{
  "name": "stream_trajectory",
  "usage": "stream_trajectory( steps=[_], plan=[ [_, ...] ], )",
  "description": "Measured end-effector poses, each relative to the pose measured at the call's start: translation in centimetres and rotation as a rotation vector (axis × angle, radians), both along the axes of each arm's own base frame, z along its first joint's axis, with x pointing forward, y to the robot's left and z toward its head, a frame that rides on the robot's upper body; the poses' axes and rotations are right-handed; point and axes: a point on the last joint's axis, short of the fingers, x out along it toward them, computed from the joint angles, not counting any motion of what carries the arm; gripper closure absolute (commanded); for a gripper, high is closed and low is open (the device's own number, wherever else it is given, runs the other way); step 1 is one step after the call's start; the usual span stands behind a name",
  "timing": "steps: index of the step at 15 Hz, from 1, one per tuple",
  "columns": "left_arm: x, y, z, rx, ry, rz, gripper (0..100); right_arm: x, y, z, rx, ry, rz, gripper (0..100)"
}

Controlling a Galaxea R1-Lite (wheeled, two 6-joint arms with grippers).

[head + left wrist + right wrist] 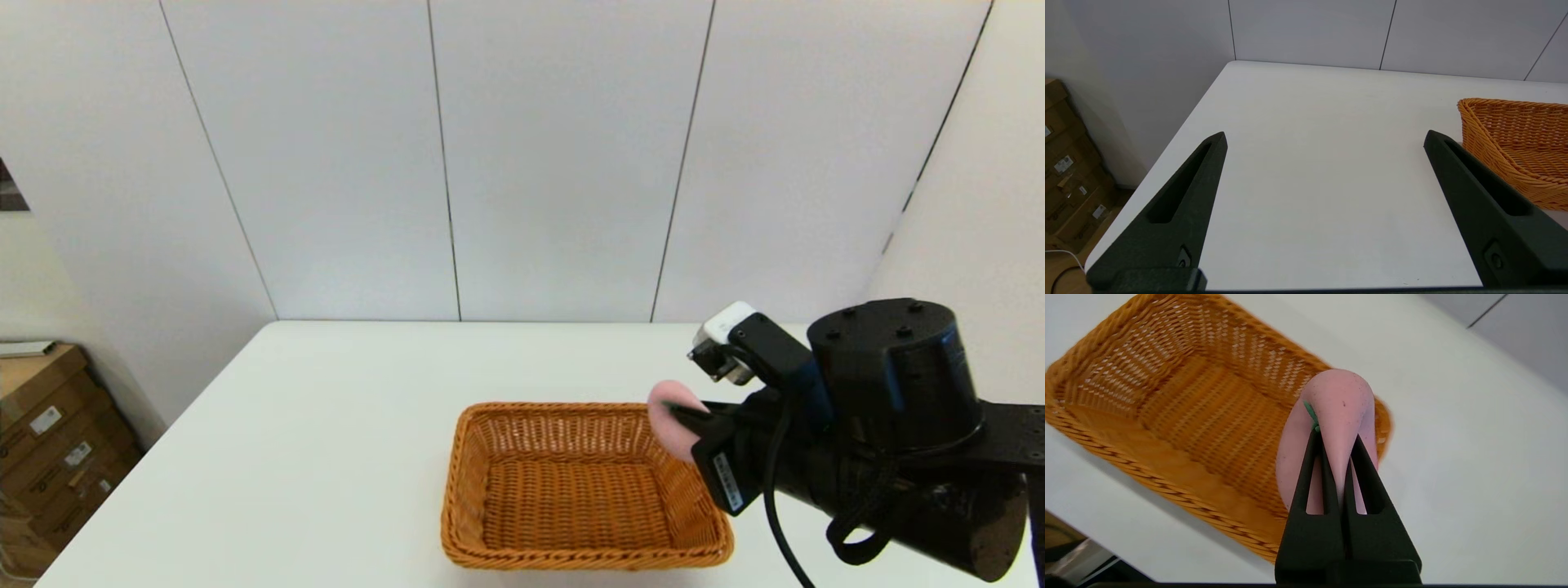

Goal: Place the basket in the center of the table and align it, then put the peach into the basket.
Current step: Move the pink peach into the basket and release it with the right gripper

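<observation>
Clamped jaws on the right gripper [684, 415] pinch the peach [671, 418] so hard that the soft fruit bulges around both black fingers [1312, 469]. It hangs in the air over the right wall of the basket [490, 563], at about 3 o'clock from the basket's middle, clear of the weave. The basket itself sits on the table [326, 425] near the robot's edge and roughly squared to it, long side running 9 to 3 o'clock.

To do this step well, I would carry the peach a little farther toward 9 o'clock, so it stands over the floor of the basket rather than the rim, lower it close to the weave, and only then part the fingers; a release from here risks it striking the braided edge and rolling out.

Seen from the right wrist, the peach's long axis runs along the fingers, rounded end forward toward the basket, green stem mark on its side.

Parked apart at 9 o'clock, the left gripper [1325, 136] hovers above bare table with its fingers spread wide.
</observation>
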Motion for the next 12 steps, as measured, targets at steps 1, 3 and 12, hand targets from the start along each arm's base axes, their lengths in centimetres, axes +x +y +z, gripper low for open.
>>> stream_trajectory(
  steps=[1,3,12],
  plan=[
    [0.0,0.0,0.0,0.0,0.0,0.0,0,0.1,0.5,-0.5,0.003,0.024,0.001,100],
    [0.0,0.0,0.0,0.0,0.0,0.0,0,0.8,1.5,-1.5,0.003,0.061,-0.001,100],
    [0.0,0.0,0.0,0.004,0.003,0.0,0,2.8,4.9,-5.4,-0.061,0.173,0.013,100]
  ],
)
